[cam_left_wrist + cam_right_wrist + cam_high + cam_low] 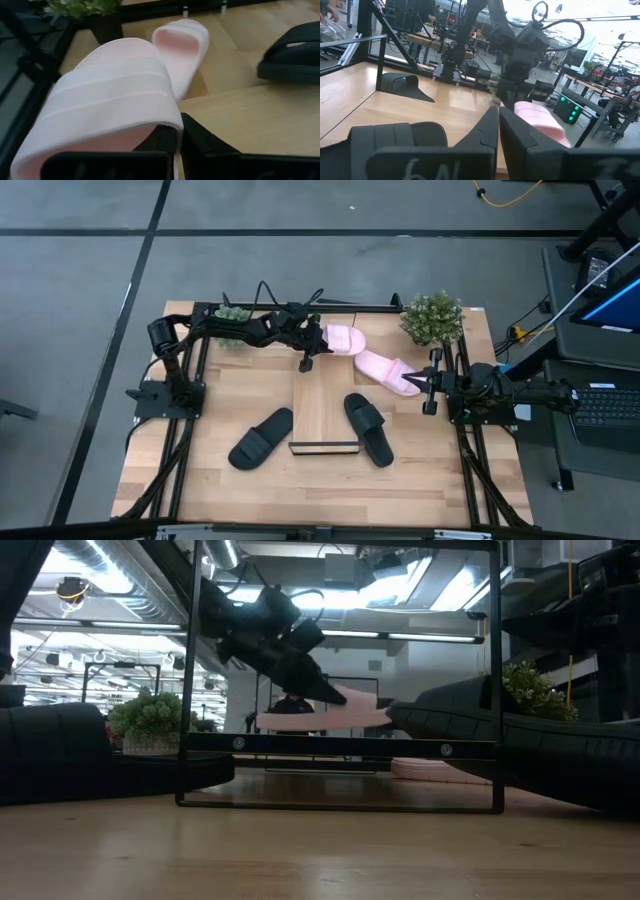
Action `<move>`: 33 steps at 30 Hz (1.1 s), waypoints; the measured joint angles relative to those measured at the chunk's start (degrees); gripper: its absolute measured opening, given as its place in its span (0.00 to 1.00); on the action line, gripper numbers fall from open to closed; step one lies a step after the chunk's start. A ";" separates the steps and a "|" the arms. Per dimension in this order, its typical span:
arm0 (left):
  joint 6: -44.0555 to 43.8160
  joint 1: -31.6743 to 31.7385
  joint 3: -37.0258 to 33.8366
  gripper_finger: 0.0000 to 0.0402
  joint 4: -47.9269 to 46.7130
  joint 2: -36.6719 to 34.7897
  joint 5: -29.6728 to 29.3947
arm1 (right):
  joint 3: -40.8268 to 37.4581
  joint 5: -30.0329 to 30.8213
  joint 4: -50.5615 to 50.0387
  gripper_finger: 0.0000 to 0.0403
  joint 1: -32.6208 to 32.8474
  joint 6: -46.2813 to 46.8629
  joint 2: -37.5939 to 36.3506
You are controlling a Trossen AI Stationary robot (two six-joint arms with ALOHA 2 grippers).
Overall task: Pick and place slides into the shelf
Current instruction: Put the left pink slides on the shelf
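1 pink slide (345,338) clenched in left gripper (318,337), lifted over shelf (322,395) far end — long axis crosswise to board. Second pink slide (388,372) beside idle, closed right gripper (428,381); 2 black slides (262,438) flanking shelf.

A grey floor (300,220) with dark seam lines surrounds the table (250,490). Beyond it the room is an open workshop with ceiling strip lights (420,637), exposed ducts (110,570) and workbenches (427,42). A laptop (605,310) sits at one side.
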 joint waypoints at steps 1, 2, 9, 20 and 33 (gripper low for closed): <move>0.45 0.18 0.00 0.01 -0.06 0.00 -0.07 | 0.00 0.00 -0.02 0.05 -0.01 -0.01 0.00; 0.66 0.32 0.00 0.01 -0.08 0.00 0.10 | 0.00 0.00 -0.02 0.05 -0.02 0.01 0.00; 1.00 1.52 -0.02 0.01 -0.49 0.96 1.41 | 0.00 0.00 -0.02 0.05 0.00 0.05 0.00; 1.10 1.78 0.00 0.01 -0.22 1.90 1.61 | 0.00 0.00 -0.02 0.05 -0.01 0.14 0.00; 1.10 1.80 0.00 0.01 -0.08 1.90 1.59 | 0.00 0.00 -0.02 0.05 0.00 0.14 0.00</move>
